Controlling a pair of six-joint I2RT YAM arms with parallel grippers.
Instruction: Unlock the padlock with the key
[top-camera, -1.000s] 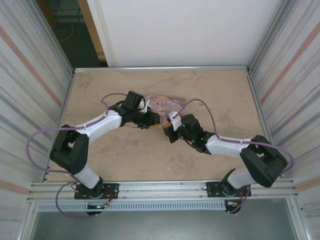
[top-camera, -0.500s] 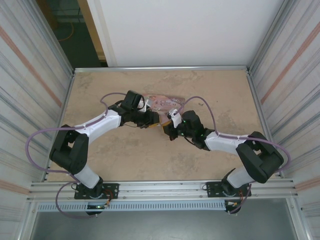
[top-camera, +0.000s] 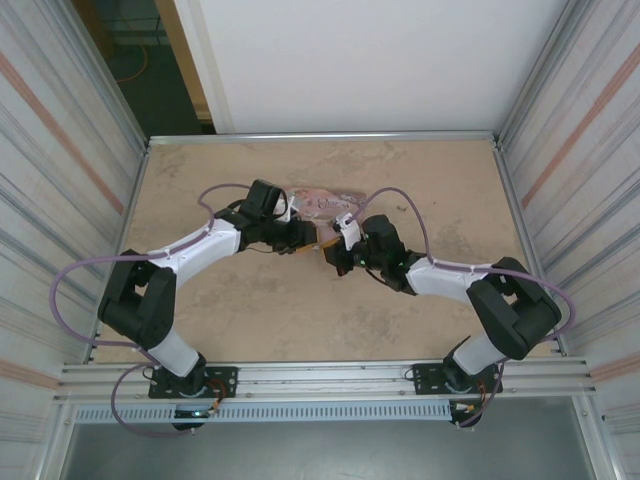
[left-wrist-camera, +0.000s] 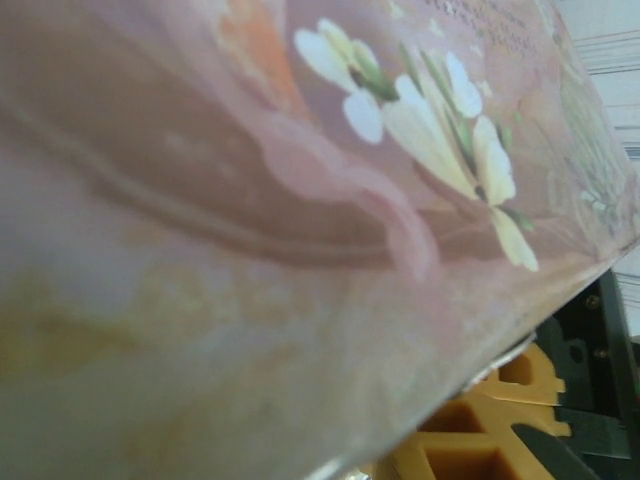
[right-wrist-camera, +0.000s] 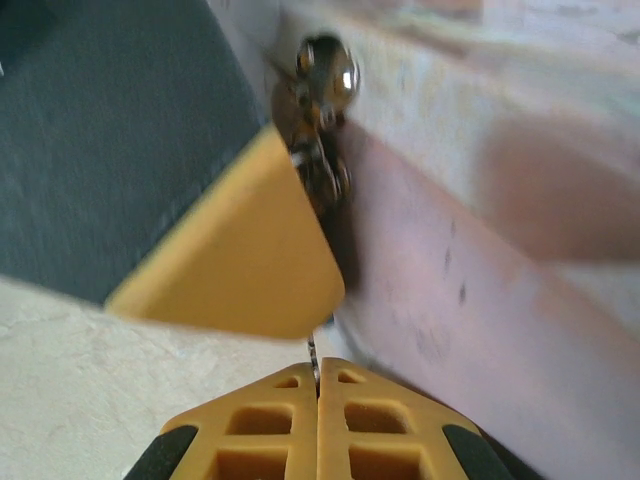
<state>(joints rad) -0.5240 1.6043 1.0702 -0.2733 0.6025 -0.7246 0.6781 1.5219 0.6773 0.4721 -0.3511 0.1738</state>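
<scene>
Right wrist: our right gripper (right-wrist-camera: 318, 374), pressed shut, sits near the padlock (right-wrist-camera: 321, 135); left gripper (top-camera: 313, 238) pinches tin (left-wrist-camera: 300, 200); we've edged closer since.

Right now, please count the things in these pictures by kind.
Arms: 2, the left arm and the right arm
Tin: 1, pink
Key: 1, a thin metal piece between the right fingers
Padlock: 1, on the tin
Total: 5

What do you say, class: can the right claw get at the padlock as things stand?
Probably yes: the shut right claw points straight at the blurred padlock hanging on the tin. A yellow finger of the left claw partly covers it.
</scene>
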